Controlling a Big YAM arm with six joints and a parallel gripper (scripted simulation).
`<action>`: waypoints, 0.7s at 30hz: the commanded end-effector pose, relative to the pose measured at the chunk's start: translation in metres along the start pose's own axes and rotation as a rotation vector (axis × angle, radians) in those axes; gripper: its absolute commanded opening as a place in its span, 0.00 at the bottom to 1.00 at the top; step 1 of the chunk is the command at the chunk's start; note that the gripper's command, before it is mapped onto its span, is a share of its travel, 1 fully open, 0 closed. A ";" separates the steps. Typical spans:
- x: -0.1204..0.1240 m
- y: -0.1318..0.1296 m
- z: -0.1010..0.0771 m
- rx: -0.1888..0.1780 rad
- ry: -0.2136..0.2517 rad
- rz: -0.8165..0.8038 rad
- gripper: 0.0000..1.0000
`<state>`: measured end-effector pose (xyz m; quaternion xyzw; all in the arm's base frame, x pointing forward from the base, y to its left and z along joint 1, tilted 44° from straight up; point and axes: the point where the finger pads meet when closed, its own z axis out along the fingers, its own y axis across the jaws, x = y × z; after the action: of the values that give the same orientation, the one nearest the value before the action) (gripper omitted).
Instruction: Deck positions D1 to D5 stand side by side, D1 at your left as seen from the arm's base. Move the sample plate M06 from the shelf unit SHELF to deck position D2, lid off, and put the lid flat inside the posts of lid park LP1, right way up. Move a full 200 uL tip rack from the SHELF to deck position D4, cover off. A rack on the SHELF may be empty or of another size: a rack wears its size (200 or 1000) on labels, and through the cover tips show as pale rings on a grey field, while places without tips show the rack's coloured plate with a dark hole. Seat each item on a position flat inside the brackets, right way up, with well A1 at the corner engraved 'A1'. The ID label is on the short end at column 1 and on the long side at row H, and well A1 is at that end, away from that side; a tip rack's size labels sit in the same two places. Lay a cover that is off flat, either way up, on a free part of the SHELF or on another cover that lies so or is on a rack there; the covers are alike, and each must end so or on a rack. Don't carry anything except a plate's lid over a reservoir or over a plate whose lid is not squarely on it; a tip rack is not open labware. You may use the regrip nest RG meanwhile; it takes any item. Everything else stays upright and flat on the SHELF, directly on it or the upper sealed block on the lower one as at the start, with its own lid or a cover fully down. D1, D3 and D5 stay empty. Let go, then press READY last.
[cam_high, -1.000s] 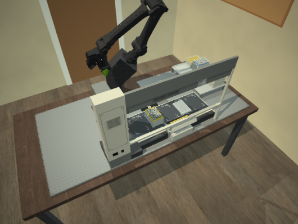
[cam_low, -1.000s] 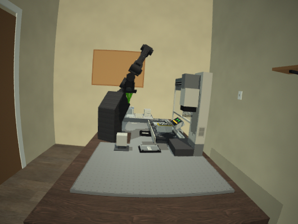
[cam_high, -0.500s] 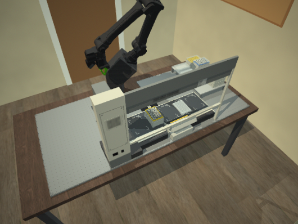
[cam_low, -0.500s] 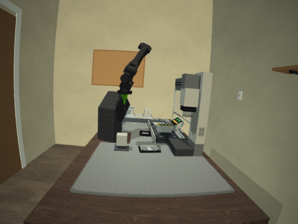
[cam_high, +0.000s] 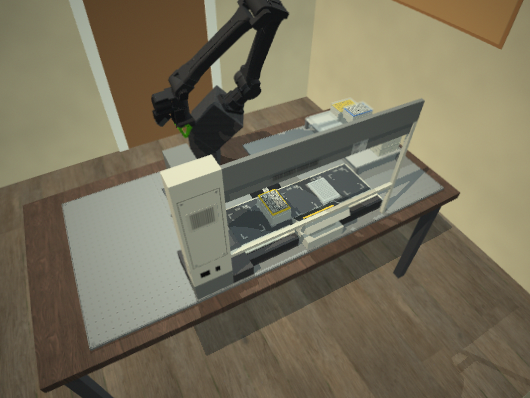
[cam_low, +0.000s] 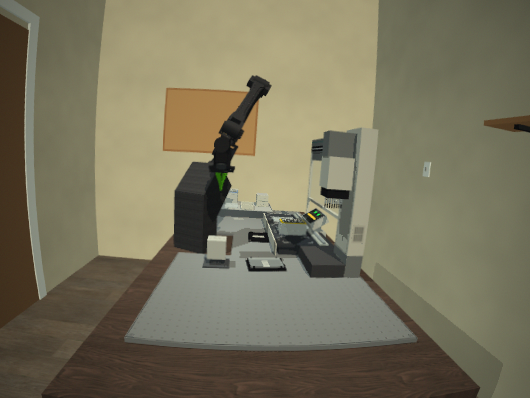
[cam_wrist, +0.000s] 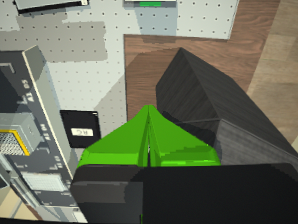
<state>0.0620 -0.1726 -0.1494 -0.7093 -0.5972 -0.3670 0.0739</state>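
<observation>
My gripper (cam_high: 185, 130) (cam_low: 220, 182) (cam_wrist: 148, 112) has green fingers and is shut with nothing between them. It hangs in the air beside the arm's dark base block (cam_low: 192, 210) (cam_wrist: 210, 105), off the deck's end. A yellow-framed tip rack (cam_high: 274, 202) (cam_wrist: 9, 142) without a cover sits on the deck. A white sample plate (cam_high: 321, 190) without a lid sits on the deck two places further right in the top view. A flat lid (cam_low: 266, 263) lies in the lid park on the grey mat. The black regrip nest (cam_wrist: 80, 131) lies below and left of my fingers.
The shelf at the back holds a yellow rack (cam_high: 344, 104), a blue rack (cam_high: 360, 109) and a pale flat item (cam_high: 322, 120). A tall cream tower (cam_high: 197, 220) and a grey gantry beam (cam_high: 320, 142) stand over the deck. A small white box (cam_low: 217, 246) stands on the mat.
</observation>
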 end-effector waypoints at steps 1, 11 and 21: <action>-0.002 0.000 0.008 0.005 -0.005 0.004 0.00; -0.002 0.000 0.021 0.005 -0.005 0.005 0.00; -0.001 0.000 0.038 0.005 -0.004 0.005 0.00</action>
<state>0.0761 -0.1515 -0.1725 -0.7073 -0.5974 -0.3699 0.0776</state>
